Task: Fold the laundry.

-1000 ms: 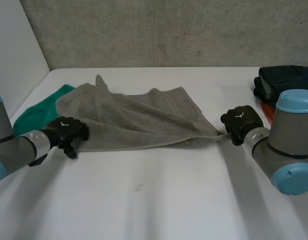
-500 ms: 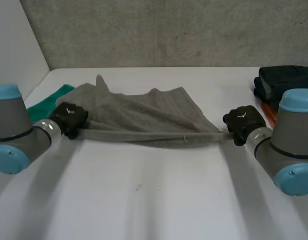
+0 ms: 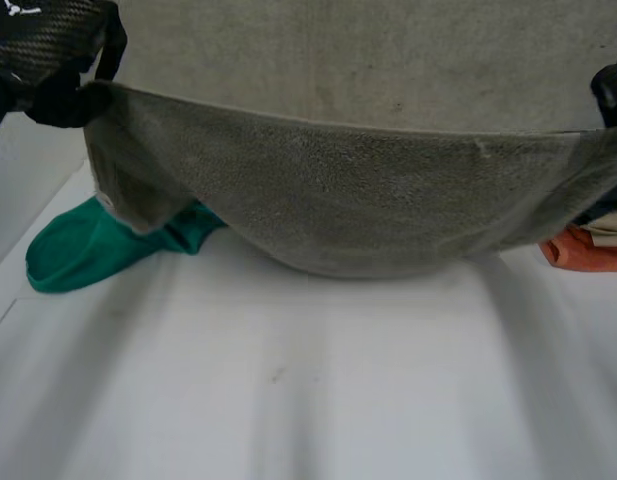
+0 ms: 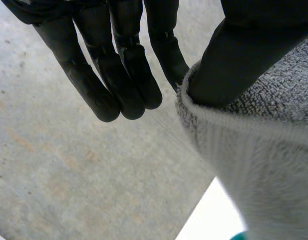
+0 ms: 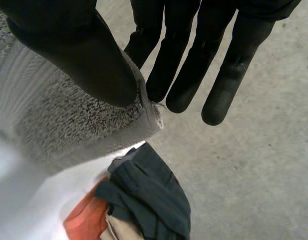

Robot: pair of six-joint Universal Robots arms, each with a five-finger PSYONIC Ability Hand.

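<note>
A grey towel (image 3: 348,200) hangs stretched in the air above the white table (image 3: 308,390), sagging in the middle. My left hand (image 3: 48,45) holds one upper corner high beside the wall. In the left wrist view its thumb (image 4: 243,50) pinches the towel's hemmed corner (image 4: 258,145) against a finger, the other fingers straight. My right hand (image 3: 613,90) holds the opposite upper corner. In the right wrist view the thumb (image 5: 79,55) presses the towel's corner (image 5: 59,125) against a finger.
A green cloth (image 3: 88,250) lies on the table below the left hand, partly behind the towel. An orange cloth (image 3: 588,250) lies below the right hand, part of a pile with dark garments (image 5: 149,200) and something beige. A concrete wall stands behind.
The towel lay on the table with a hand at each end. Both hands have risen with it, and it now hangs spread between them.
</note>
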